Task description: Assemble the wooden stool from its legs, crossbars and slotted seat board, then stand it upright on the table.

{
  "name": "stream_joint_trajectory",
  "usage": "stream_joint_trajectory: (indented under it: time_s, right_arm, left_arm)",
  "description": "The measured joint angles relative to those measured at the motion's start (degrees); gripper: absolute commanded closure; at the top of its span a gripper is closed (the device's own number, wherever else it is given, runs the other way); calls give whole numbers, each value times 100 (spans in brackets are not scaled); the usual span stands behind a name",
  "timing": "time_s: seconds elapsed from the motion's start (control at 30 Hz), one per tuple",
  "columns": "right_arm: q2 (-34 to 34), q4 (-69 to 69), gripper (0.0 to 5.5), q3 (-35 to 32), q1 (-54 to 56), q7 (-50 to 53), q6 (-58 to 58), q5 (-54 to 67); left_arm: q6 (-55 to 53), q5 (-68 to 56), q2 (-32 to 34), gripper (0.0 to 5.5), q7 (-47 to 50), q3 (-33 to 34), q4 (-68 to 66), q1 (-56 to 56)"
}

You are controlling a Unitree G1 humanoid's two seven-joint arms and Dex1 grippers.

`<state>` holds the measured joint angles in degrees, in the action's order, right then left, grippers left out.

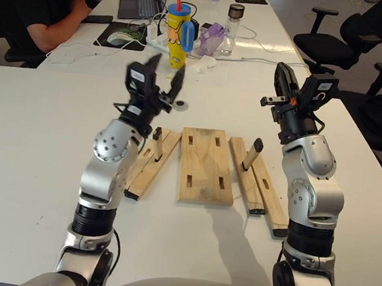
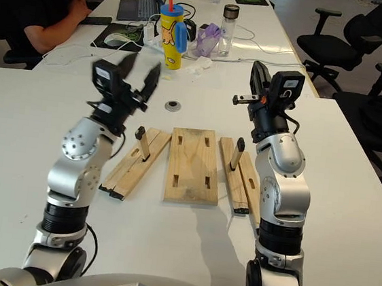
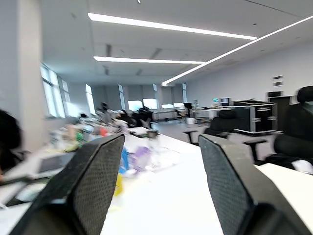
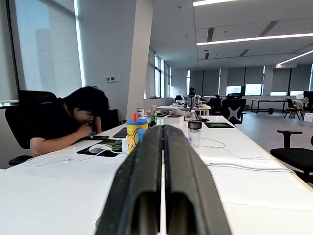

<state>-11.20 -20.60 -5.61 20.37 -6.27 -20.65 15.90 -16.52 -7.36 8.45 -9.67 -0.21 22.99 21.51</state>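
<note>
Head camera: closest in, the right pair of legs [image 1: 260,184] lies flat on the white counter [image 1: 33,147], at 3 o'clock of the slotted seat board [image 1: 206,165], just beside it, not touching. The board lies flat with four slots facing up. At its 9 o'clock the left pair of legs [image 1: 153,166] lies angled, partly under the left arm. A short left bar [image 1: 157,141] and a right bar [image 1: 251,154] stand tilted on those pairs.

The left end effector [image 1: 165,72] hangs in the air at the board's 11 o'clock, spread and empty. The right end effector [image 1: 280,70] is raised at 1 o'clock, pressed together and empty. A small dark disc [image 1: 180,106] and, farther off, a yellow cup [image 1: 178,36] sit toward 11 o'clock.

Left wrist camera: two ribbed pads [image 3: 93,191] stand wide apart, with nothing between them.

Right wrist camera: the fingers [image 4: 142,186] lie flat against each other, pointing toward the yellow cup.
</note>
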Motion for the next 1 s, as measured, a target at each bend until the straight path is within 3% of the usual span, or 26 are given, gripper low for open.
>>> stream_joint_trajectory:
  time_s: [0.2, 0.33, 0.57, 1.0]
  right_arm:
    - [27, -465, 550, 165, -721, 141, -127, -263]
    - [121, -704, 550, 219, -975, 218, -171, -330]
    - [276, -1002, 550, 243, -1267, 135, -185, -193]
    - [37, -655, 550, 983, -2892, -726, 303, -423]
  left_arm:
    - [-802, -554, 319, 194, -132, 544, 1300, -911]
    - [-1080, -784, 479, 136, -448, 348, 1608, -1931]
    - [-1163, -531, 621, 136, -542, -225, 1439, -2642]
    - [-1059, 91, 510, 331, -275, -573, 359, -2371]
